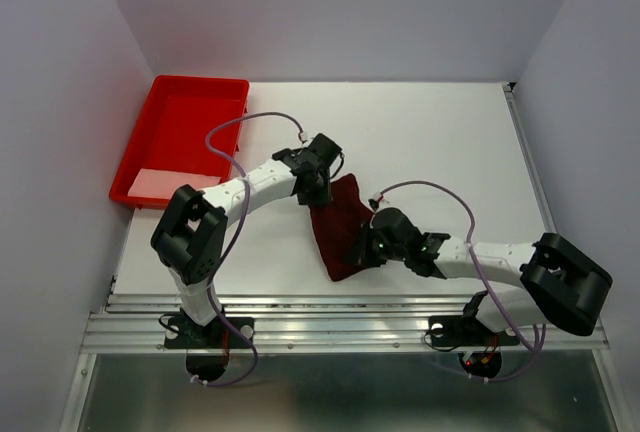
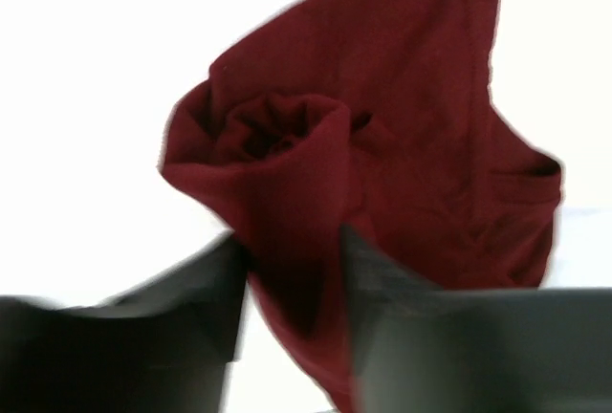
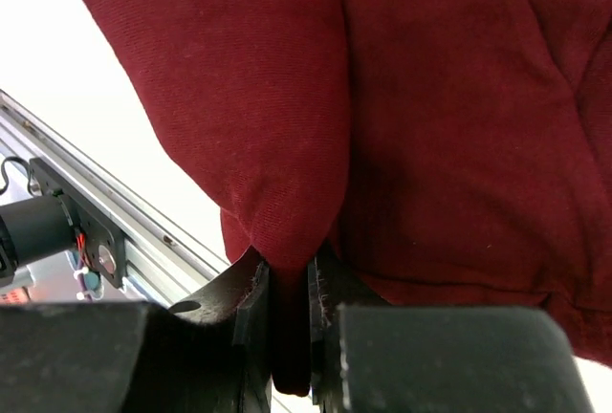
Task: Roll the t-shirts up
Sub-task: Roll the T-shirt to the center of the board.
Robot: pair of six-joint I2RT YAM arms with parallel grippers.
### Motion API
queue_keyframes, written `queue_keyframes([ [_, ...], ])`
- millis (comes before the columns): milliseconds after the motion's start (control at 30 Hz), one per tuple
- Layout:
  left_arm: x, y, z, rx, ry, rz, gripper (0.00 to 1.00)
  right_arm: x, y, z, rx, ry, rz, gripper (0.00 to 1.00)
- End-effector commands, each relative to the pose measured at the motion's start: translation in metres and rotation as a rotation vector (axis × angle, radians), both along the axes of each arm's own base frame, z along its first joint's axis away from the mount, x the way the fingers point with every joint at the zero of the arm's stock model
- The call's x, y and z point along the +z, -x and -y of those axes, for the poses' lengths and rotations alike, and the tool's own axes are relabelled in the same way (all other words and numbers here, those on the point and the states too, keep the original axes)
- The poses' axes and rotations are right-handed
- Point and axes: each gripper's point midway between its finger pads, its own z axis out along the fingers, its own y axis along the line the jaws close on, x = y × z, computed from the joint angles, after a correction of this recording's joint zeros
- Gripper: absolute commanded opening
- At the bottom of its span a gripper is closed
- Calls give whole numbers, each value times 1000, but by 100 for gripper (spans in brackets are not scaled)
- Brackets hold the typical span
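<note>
The dark maroon t-shirt lies bunched and partly rolled on the white table between both arms. My left gripper is partly open around its far upper end; in the left wrist view the cloth curls into a loose roll, with a fold between the open fingers. My right gripper is shut on the near right edge; in the right wrist view a fold of the cloth is clamped at the gripper.
A bright red plastic tray stands at the far left of the table, holding something pale at its near end. A metal rail runs along the near edge, also in the right wrist view. White walls enclose the table.
</note>
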Motion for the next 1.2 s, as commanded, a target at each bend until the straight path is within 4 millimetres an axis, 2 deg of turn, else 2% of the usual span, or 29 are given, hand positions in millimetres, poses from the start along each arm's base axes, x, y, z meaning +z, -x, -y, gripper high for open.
queue_keyframes([
  [0, 32, -17, 19, -2, 45, 87, 60, -15, 4, 15, -50, 39, -14, 1],
  [67, 40, -20, 25, -13, 58, 105, 66, -21, 7, 21, -67, 46, -25, 1],
  [167, 54, -25, 29, -24, 75, 142, 84, -26, 10, 26, -79, 53, -35, 1],
  [333, 83, -31, 23, -9, 79, 215, 85, -27, 10, 27, -84, 53, -36, 1],
  [433, 91, -30, 15, 11, 68, 237, 83, -26, 8, 27, -93, 53, -34, 1],
  [533, 88, -24, 8, 22, 70, 234, 72, -26, 9, 28, -96, 52, -35, 1],
  [567, 79, -20, 4, 29, 63, 217, 68, -27, 9, 28, -96, 53, -36, 1],
  [633, 78, -16, 1, 33, 71, 217, 54, -28, 10, 29, -94, 55, -39, 1],
  [667, 70, -13, -1, 36, 69, 206, 47, -29, 11, 29, -93, 56, -42, 1],
  [700, 70, -13, -1, 41, 80, 211, 32, -28, 10, 29, -94, 55, -39, 1],
  [767, 60, -9, -3, 36, 80, 193, 14, -28, 11, 29, -92, 53, -42, 1],
  [800, 58, -10, -4, 41, 82, 189, 0, -29, 11, 30, -94, 56, -43, 1],
  [967, 47, -11, 0, 17, 91, 179, 0, -29, 11, 30, -95, 55, -47, 1],
  [1167, 28, -16, 23, -56, 129, 149, 0, -32, 12, 33, -105, 68, -50, 1],
])
